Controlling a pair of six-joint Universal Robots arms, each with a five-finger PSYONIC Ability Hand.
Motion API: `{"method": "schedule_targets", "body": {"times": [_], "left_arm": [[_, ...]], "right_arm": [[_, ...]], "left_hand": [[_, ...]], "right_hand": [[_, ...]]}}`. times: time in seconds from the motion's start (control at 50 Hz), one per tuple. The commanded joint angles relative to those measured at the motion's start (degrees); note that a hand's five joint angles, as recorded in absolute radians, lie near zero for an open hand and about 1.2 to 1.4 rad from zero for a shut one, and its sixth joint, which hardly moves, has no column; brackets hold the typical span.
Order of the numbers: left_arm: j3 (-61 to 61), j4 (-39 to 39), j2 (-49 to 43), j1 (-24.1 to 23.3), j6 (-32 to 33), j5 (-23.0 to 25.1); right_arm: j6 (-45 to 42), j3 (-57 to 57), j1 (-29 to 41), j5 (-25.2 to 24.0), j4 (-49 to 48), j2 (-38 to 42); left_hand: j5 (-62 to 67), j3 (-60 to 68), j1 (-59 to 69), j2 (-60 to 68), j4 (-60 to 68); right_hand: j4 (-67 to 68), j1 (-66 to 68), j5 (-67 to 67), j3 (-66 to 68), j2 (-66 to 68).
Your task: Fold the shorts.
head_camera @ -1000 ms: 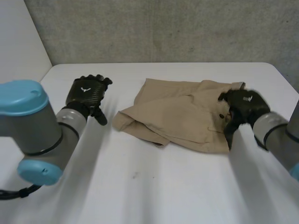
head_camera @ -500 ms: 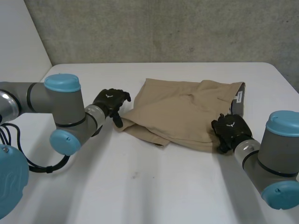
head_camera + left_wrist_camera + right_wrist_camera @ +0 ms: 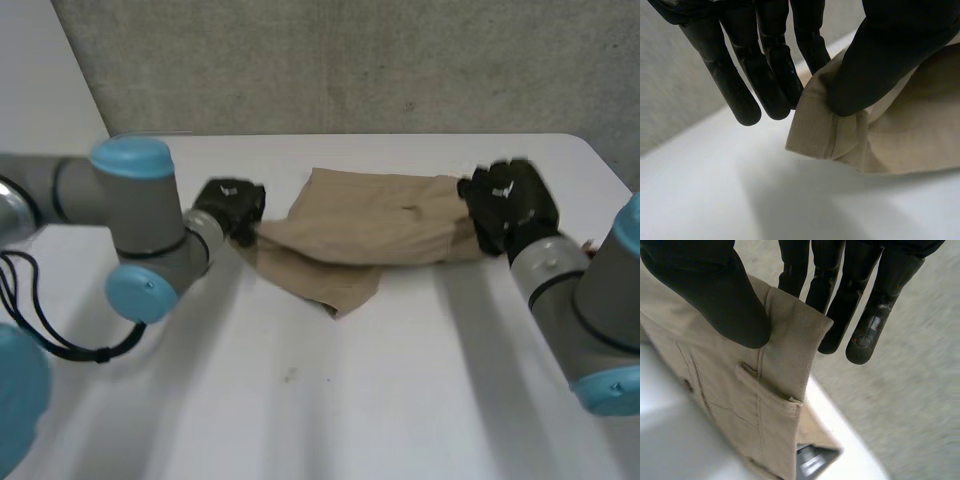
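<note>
Pinching the shorts (image 3: 370,235) at both ends now, left hand (image 3: 230,208) on a hem corner, right hand (image 3: 510,200) on the waistband, where half a second ago both merely reached its edges; ends raised off the tabletop (image 3: 400,400), so folding looks underway.

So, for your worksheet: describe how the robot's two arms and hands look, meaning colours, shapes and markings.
Both arms are thick grey tubes with round light-blue caps at the joints: the left arm and the right arm. Each ends in a black hand with rounded fingertips, the left hand and the right hand, with a small pale mark on its back.
</note>
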Motion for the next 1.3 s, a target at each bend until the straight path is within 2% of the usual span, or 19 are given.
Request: {"method": "schedule_targets", "body": {"times": [0.02,0.12,0.16,0.22,0.32,0.46,0.64,0.72,0.8,0.82,0.84,0.88,0.9,0.92,0.96,1.02,1.14,1.3], "left_arm": [[-3.28,-1.48,20.66,0.02,0.78,-2.39],[-3.8,-3.06,34.36,-0.06,1.05,-2.39],[-4.07,-4.2,37.01,-0.15,1.22,-2.39],[-4.33,-8.24,39.75,0.11,1.92,-2.3],[-5.03,-14.49,39.32,-0.33,5.52,-2.48],[-6.62,-16.34,28.87,-0.68,12.21,-3.7],[2.07,-15.55,11.64,-0.94,14.93,-10.21],[9.1,-12.04,4.78,-1.21,16.86,-10.91],[17.8,-2.39,0.21,-1.82,19.59,-11.18],[21.73,3.12,-0.84,-1.91,21.07,-11.87],[23.51,6.13,-1.03,-2.0,21.96,-12.23],[26.42,12.19,-1.03,-2.17,23.8,-12.67],[29.47,18.84,-0.51,-2.43,25.2,-13.37],[30.64,22.04,-0.24,-2.52,25.48,-13.72],[31.09,30.54,2.03,-3.31,25.39,-13.99],[30.04,36.64,6.25,-4.19,24.69,-14.34],[22.84,35.61,11.36,-4.2,18.63,-15.84],[6.5,31.39,13.39,-1.83,13.09,-15.84]], "right_arm": [[-4.75,-12.14,-0.04,1.89,9.68,-8.48],[-5.01,-22.71,-0.22,1.89,19.89,-10.61],[-5.1,-27.61,-0.74,1.89,25.67,-10.61],[-5.1,-31.94,-0.92,1.45,30.79,-10.08],[-5.27,-36.51,-0.48,1.36,36.86,-5.88],[-4.75,-36.79,-0.04,1.27,40.21,2.55],[-3.69,-37.14,1.19,1.63,38.37,14.6],[-3.08,-37.75,1.19,1.89,32.75,17.95],[-2.64,-39.51,1.28,3.73,22.57,19.36],[-2.64,-40.12,1.28,4.26,19.85,19.45],[-2.55,-41.78,1.36,5.31,13.47,19.45],[-2.64,-43.46,1.45,5.76,6.76,19.1],[-2.64,-44.25,1.45,5.84,3.42,18.75],[-2.55,-45.74,1.36,6.37,-3.49,17.7],[-2.38,-46.8,1.45,6.37,-9.51,16.03],[-1.85,-47.51,1.54,6.19,-18.57,13.74],[0.26,-48.39,2.15,5.84,-17.02,13.3],[1.84,-46.46,2.07,4.62,-5.24,16.54]], "left_hand": [[14.38,12.04,14.26,11.59,11.65],[14.38,12.04,14.26,11.59,11.65],[14.38,12.04,14.26,11.59,11.65],[14.38,12.04,14.26,11.59,11.65],[14.38,12.04,14.26,11.59,11.65],[14.38,12.04,14.26,11.59,11.65],[14.38,12.04,14.26,11.59,11.65],[14.38,12.04,14.26,11.59,11.65],[14.38,12.04,14.26,11.59,11.65],[14.38,12.04,14.26,11.59,11.65],[14.38,12.04,14.26,11.59,11.65],[14.38,12.04,14.26,11.59,11.65],[14.38,12.04,14.26,11.59,11.65],[14.38,12.04,14.26,11.59,11.65],[14.38,12.04,14.26,11.59,11.65],[14.38,12.04,14.26,11.59,11.65],[14.38,12.04,14.26,11.59,11.65],[14.38,12.04,14.26,11.59,11.65]], "right_hand": [[11.76,25.37,13.94,12.63,12.51],[11.76,25.37,13.94,12.63,12.51],[11.76,25.37,13.94,12.63,12.51],[11.76,25.37,13.94,12.63,12.51],[11.76,25.37,13.94,12.63,12.51],[11.76,25.37,13.94,12.63,12.51],[11.76,25.37,13.94,12.63,12.51],[11.76,25.37,13.94,12.63,12.51],[11.76,25.37,13.94,12.63,12.51],[11.76,25.37,13.94,12.63,12.51],[11.76,25.37,13.94,12.63,12.51],[11.76,25.37,13.94,12.63,12.51],[11.76,25.37,13.94,12.63,12.51],[11.76,25.37,13.94,12.63,12.51],[11.76,25.37,13.94,12.63,12.51],[11.76,25.37,13.94,12.63,12.51],[11.76,25.37,13.94,12.63,12.51],[11.76,25.37,13.94,12.63,12.51]]}}
